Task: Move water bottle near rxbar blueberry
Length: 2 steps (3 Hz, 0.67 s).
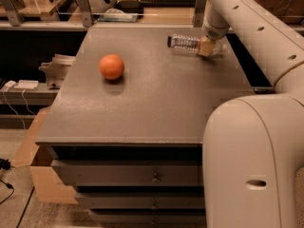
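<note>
The water bottle [186, 42] is clear and ribbed and lies on its side at the far right of the dark table [142, 108], with its dark-looking end pointing left. My gripper [206, 47] hangs from the white arm [237, 18] and is down at the bottle's right end, touching or covering it. The rxbar blueberry is not in view; no navy-blue bar shows on the table.
An orange ball [111, 66] sits left of centre on the table. The arm's large white body [254, 165] fills the lower right. Shelves with clutter [114, 8] stand behind the table. A cardboard box [35, 170] is on the floor at the left.
</note>
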Available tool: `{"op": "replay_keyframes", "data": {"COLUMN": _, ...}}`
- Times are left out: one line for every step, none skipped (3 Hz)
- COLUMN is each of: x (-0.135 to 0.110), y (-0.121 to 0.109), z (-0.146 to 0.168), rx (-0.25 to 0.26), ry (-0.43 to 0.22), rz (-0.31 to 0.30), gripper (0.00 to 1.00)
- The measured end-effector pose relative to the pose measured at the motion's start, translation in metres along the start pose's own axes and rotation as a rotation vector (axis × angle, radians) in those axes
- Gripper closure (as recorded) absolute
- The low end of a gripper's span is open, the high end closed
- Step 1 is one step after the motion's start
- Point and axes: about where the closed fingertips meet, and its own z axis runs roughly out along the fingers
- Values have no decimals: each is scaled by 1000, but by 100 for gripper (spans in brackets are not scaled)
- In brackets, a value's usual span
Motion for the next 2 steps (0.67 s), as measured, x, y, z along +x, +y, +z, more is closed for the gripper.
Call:
{"op": "replay_keyframes", "data": {"x": 1, "y": 0, "z": 1, "rx": -4, "ry": 0, "rz": 4, "gripper": 12}}
{"op": "replay_keyframes", "data": {"x": 3, "y": 2, "z": -3, "rx": -5, "ry": -6, "rz": 4, "gripper": 0}}
